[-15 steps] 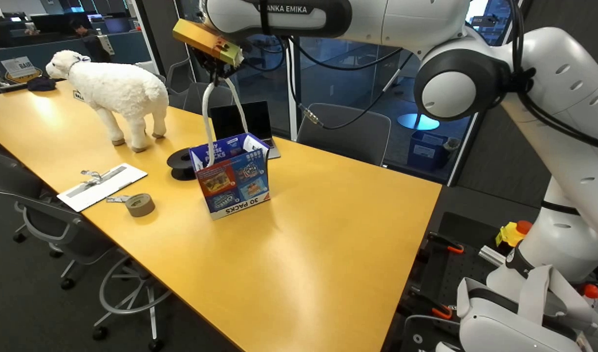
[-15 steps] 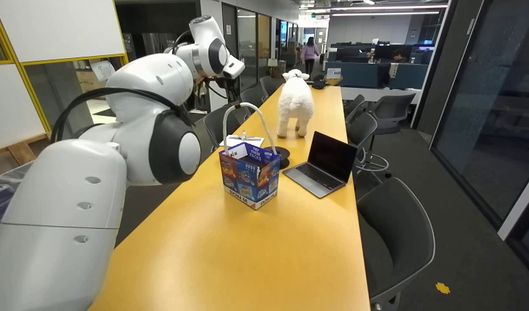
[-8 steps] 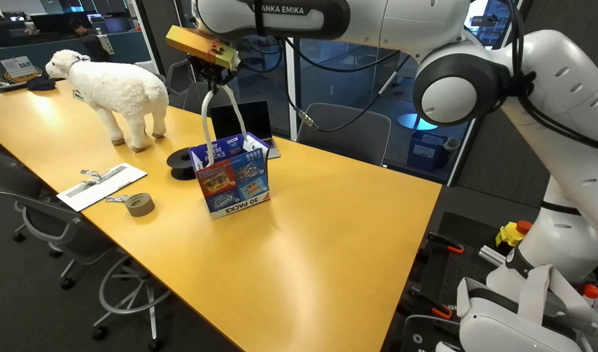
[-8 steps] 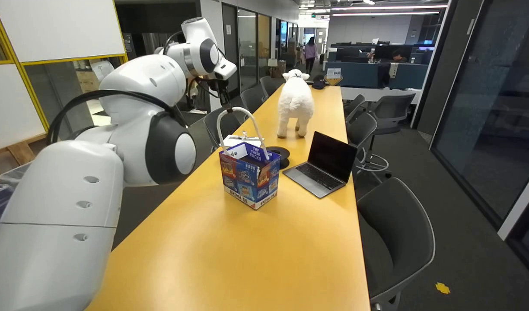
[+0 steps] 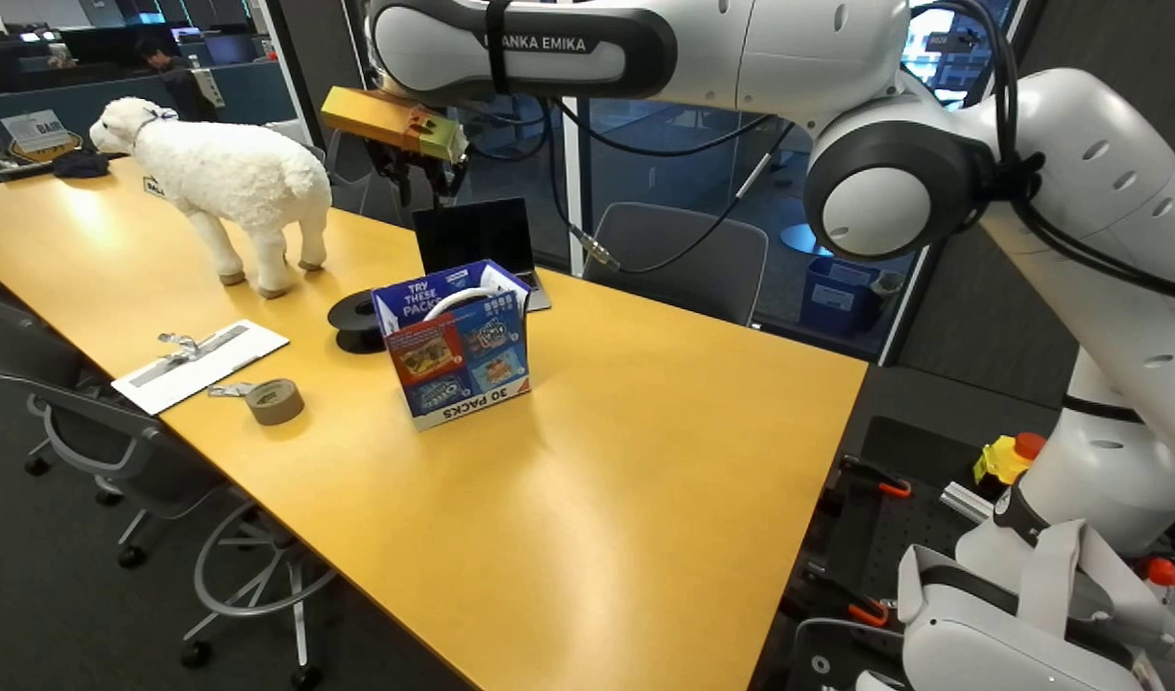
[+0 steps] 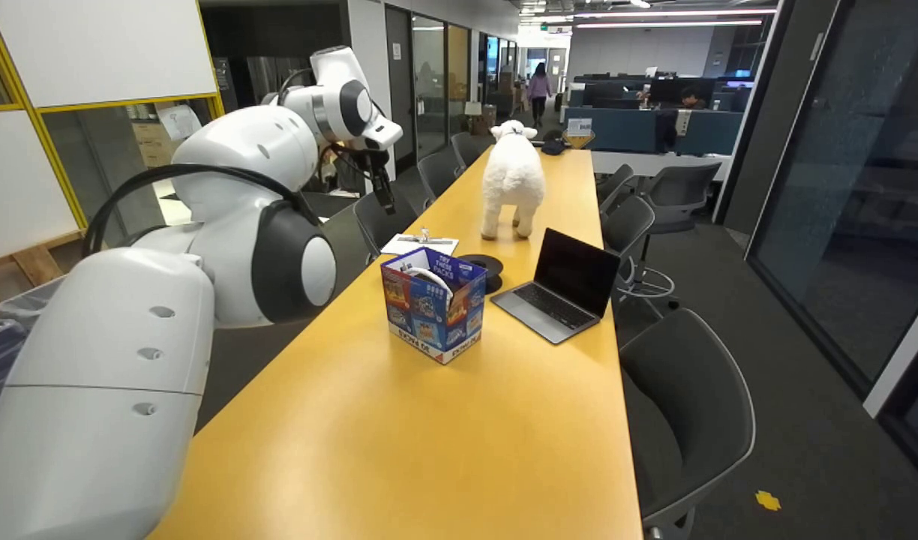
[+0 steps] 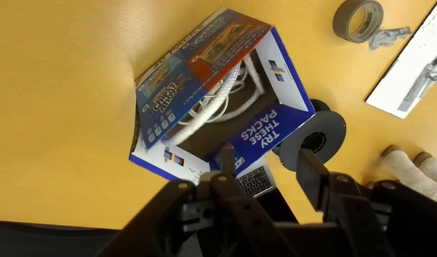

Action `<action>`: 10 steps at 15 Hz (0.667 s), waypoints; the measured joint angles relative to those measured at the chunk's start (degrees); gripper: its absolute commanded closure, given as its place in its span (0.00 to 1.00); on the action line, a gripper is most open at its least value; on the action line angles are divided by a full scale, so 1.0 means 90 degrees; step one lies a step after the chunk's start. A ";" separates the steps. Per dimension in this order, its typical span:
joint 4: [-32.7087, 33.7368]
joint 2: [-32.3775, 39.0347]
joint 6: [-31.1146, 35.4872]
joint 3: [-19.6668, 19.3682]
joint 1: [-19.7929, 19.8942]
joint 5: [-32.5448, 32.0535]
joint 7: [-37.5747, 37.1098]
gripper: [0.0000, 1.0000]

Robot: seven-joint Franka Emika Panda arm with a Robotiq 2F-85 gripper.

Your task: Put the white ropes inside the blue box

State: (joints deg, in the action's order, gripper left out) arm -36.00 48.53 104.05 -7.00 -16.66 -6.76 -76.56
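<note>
The blue box (image 5: 458, 360) stands upright on the table with its top open, in both exterior views. The white ropes (image 7: 218, 100) lie inside it: a thick cord arches near the printed wall, with thinner loops below. In an exterior view the top of the white rope arc (image 6: 431, 279) shows about level with the rim. My gripper (image 7: 266, 159) is open, its two fingers well apart and nothing between them. In an exterior view the gripper (image 5: 424, 197) hangs in the air above and beyond the box, apart from the ropes.
A black spool (image 7: 313, 141) stands close beside the box, and an open laptop (image 6: 560, 289) sits near it. Tape (image 5: 275, 401), a white clipboard (image 5: 203, 365) and a plush sheep (image 5: 223, 182) are on the same table.
The gripper was shut on a white rope loop raised above the box. It has come down a little and opened, and the loop has dropped into the box.
</note>
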 measured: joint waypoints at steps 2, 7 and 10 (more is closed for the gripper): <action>0.0013 0.0072 -0.0034 -0.0007 0.0017 0.0000 0.0000 0.04; 0.0014 0.0151 -0.0202 -0.0032 0.0048 0.0000 0.0150 0.00; -0.0070 0.0025 -0.0743 0.0013 0.0080 0.0008 0.1084 0.00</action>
State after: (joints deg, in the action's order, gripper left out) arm -36.63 48.76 97.36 -6.88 -15.94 -6.69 -66.81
